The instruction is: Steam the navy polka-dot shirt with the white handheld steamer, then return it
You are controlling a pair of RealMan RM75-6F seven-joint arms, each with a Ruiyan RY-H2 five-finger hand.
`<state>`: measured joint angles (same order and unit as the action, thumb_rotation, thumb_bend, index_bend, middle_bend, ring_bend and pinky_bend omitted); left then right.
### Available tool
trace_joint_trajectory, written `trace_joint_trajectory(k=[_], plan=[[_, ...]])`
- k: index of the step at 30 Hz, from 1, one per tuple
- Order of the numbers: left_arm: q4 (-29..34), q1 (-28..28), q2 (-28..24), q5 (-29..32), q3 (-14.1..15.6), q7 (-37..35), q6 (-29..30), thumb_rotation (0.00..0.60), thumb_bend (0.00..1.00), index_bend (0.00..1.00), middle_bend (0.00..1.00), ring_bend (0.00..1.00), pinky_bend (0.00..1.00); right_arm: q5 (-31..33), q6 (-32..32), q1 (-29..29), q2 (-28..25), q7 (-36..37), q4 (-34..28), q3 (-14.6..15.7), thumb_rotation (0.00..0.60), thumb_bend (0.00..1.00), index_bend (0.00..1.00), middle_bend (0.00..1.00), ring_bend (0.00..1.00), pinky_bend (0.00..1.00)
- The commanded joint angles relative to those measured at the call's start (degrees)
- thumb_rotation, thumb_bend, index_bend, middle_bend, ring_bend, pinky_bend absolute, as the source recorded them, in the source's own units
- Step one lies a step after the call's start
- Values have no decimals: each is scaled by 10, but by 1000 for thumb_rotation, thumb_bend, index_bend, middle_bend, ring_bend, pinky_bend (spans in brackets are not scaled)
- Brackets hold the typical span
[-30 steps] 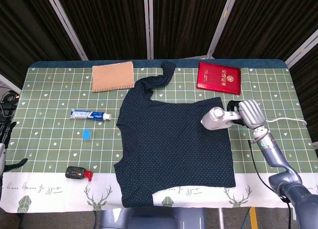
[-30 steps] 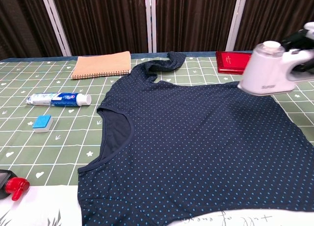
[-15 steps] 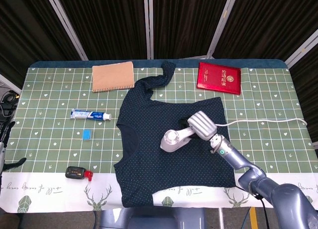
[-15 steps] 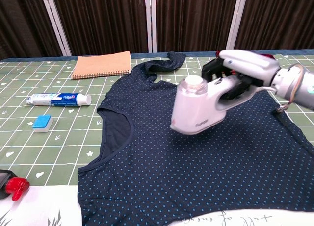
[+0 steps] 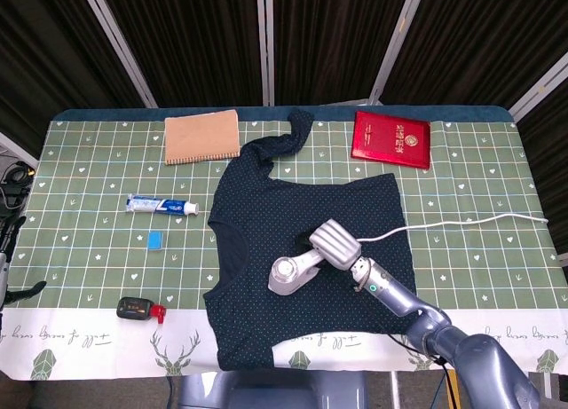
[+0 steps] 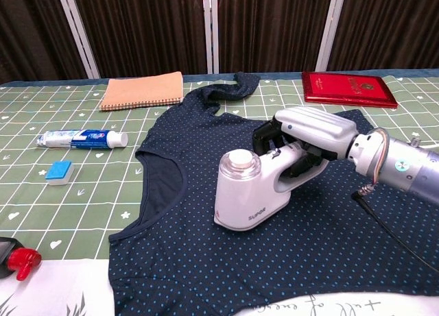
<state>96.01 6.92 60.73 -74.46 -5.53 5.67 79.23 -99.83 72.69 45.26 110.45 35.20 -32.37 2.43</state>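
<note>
Steaming step is underway. Right hand (image 6: pixel 312 134) has its fingers wrapped tight round the handle of the white steamer (image 6: pixel 250 192), whose base looks to be resting on the navy polka-dot shirt (image 5: pixel 302 223). The shirt lies flat mid-table, hem toward the right edge, one sleeve trailing up toward the back edge. Steamer sits on the lower middle of the fabric, cord (image 5: pixel 461 223) running off toward the table's right edge. Left hand (image 5: pixel 7 249) barely shows at the far left edge of the head view; can't tell how its fingers lie. Next, I'd say: slide the head across the cloth w/ a steady grip, mind the cord doesn't drag the fabric, then set the steamer back at the right side.
</note>
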Motion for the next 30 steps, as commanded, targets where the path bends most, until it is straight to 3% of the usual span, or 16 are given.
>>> trace_joint_trajectory(k=[1,11,16,20,30], plan=[[1,-1,0,0,0,0,2,600,0,0,0,0,0,-4,5,-7,11,7,22,10,600,738,765,702,718,966],[1,1,3,-2,3,7,0,600,0,0,0,0,0,-5,25,-39,17,38,98,30,600,719,756,693,717,955],[2,0,3,-5,4,9,3,600,0,0,0,0,0,-8,54,-66,5,49,153,43,600,622,753,685,713,935],[3,1,4,-6,5,11,3,600,0,0,0,0,0,-10,52,-86,-5,53,187,53,600,612,753,685,712,931],[6,3,7,-9,7,19,2,600,0,0,0,0,0,-2,36,-109,-22,76,211,58,600,604,751,684,709,931]])
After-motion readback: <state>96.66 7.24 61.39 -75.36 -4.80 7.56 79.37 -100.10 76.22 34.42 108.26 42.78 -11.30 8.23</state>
